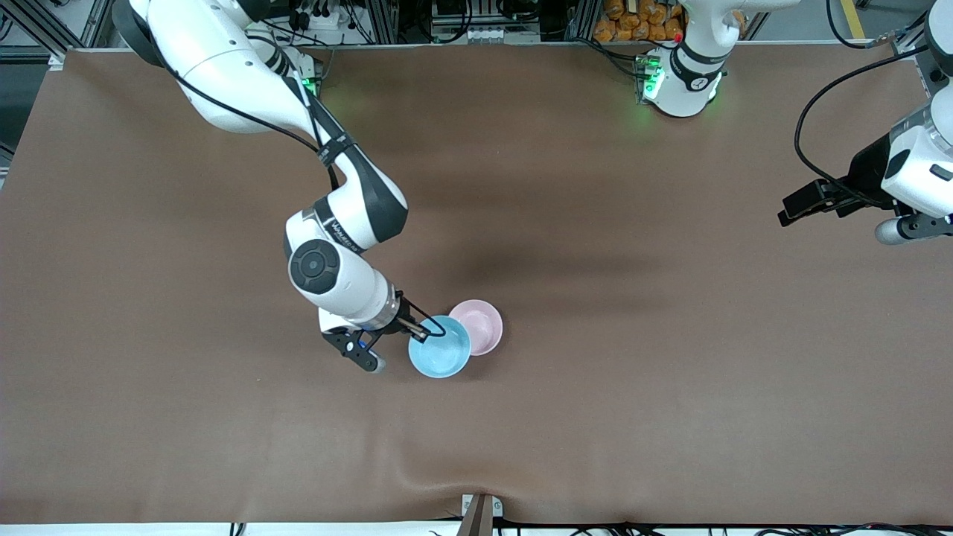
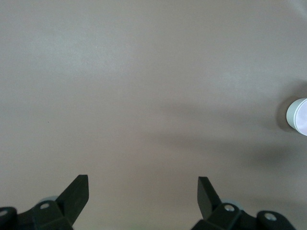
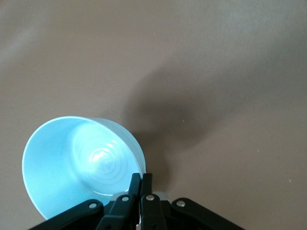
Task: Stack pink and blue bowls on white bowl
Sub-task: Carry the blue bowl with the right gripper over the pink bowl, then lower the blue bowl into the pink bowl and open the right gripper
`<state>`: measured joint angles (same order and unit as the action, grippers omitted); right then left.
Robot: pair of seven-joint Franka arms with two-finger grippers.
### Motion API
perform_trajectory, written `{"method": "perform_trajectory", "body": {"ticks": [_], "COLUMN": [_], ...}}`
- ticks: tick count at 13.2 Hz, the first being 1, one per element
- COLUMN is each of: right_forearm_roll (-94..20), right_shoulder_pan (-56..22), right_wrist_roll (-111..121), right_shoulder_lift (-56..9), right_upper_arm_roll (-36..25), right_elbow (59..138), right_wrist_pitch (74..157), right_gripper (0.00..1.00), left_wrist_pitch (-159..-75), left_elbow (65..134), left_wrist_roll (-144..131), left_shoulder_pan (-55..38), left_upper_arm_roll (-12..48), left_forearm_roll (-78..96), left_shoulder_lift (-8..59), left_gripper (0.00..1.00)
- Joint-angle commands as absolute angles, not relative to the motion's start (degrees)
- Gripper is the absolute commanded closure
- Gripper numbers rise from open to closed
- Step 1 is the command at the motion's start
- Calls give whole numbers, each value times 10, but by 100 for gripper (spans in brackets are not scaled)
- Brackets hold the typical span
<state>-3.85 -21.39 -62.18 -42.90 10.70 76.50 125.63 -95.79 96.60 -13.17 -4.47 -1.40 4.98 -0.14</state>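
My right gripper (image 1: 423,333) is shut on the rim of the light blue bowl (image 1: 439,348) and holds it tilted a little above the table. In the right wrist view one finger is inside the blue bowl (image 3: 81,163) and one outside, at the right gripper (image 3: 142,176). The pink bowl (image 1: 479,324) sits upright in the white bowl on the table, and the blue bowl overlaps its edge. The white bowl does not show on its own. My left gripper (image 1: 791,210) waits open over the left arm's end of the table, with nothing between its fingers (image 2: 143,184). From there, the pink bowl (image 2: 298,116) shows far off.
The brown table cover (image 1: 670,387) spreads bare around the bowls. A wrinkle and a metal clamp (image 1: 480,514) sit at the table edge nearest the front camera. The arm bases and cables stand along the edge by the robots.
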Motion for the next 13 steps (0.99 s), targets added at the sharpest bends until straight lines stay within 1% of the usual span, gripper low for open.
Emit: {"method": "perform_trajectory", "body": {"ticks": [1,5,7,9,11,13], "right_forearm_roll": [-26,-32,-32,-32,-33,-33], "right_shoulder_pan": [-241,-246,-257,-258,-264,-265], "right_wrist_roll": [-660,-661,-670,-672,-677,-679], "right_shoulder_lift": [-425,-425,-425,-427,-428,-428], "right_upper_arm_roll": [103,104,104,105,104,104], "right_elbow": [784,787,794,794,795,800], "right_wrist_pitch": [1264,1264,1267,1284,1295,1304], "right_gripper": [100,100,100,100,100,100], "left_wrist_pitch": [-952,-950,-948,-945,-911,-889], "left_elbow": [955,943,941,929,905,898], "left_wrist_roll": [-125,-126,-133,-128,-127,-127], "left_shoulder_pan": [-54,-53,-51,-47,-46,-46], "left_upper_arm_roll": [-18,-18,-6,-6,-6,-6], "left_forearm_roll": [45,44,44,45,45,44], "left_shoulder_lift": [3,3,0,-3,-2,-4], "left_gripper": [0,0,0,0,0,0]}}
